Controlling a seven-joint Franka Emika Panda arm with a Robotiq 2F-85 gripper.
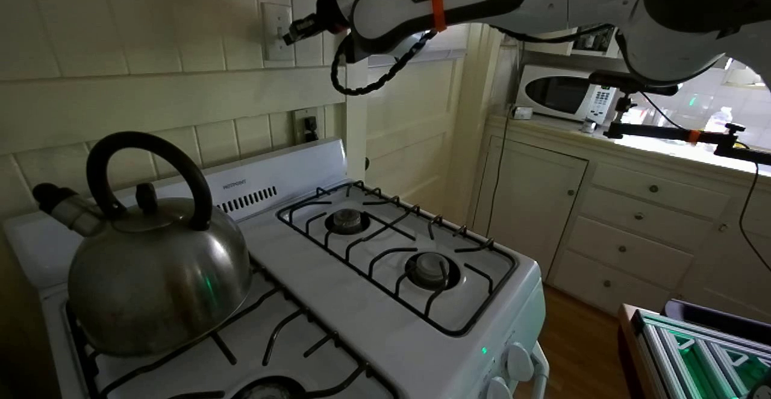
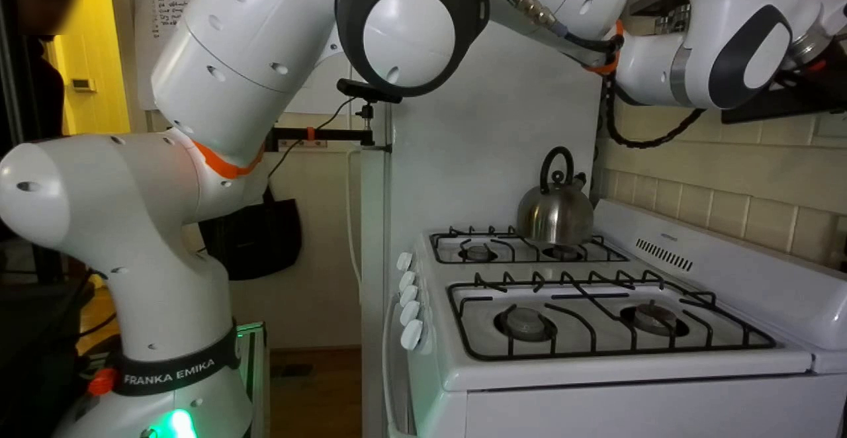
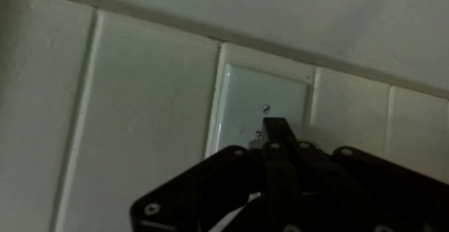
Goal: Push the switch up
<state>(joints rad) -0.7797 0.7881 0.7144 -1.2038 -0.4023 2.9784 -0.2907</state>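
Observation:
The switch (image 1: pixel 272 49) is a cream-white upright plate on the panelled wall above the stove, with a small toggle at its centre. It also shows in the wrist view (image 3: pixel 245 99), with a screw on its face; its lower part is hidden behind my gripper. My gripper (image 1: pixel 287 38) is shut, its dark fingertips pressed together with nothing between them. In the wrist view the fingertips (image 3: pixel 275 120) overlap the plate just beside the toggle slot. The grey toggle (image 3: pixel 256 143) is partly covered by the fingers. I cannot tell whether they touch it.
A white stove (image 1: pixel 337 284) with black grates stands below, also in an exterior view (image 2: pixel 450 372). A steel kettle (image 1: pixel 156 278) sits on it, near the wall. An outlet with a dark plug (image 1: pixel 310 126) is on the wall below the switch. A ledge (image 3: pixel 315 21) borders the plate.

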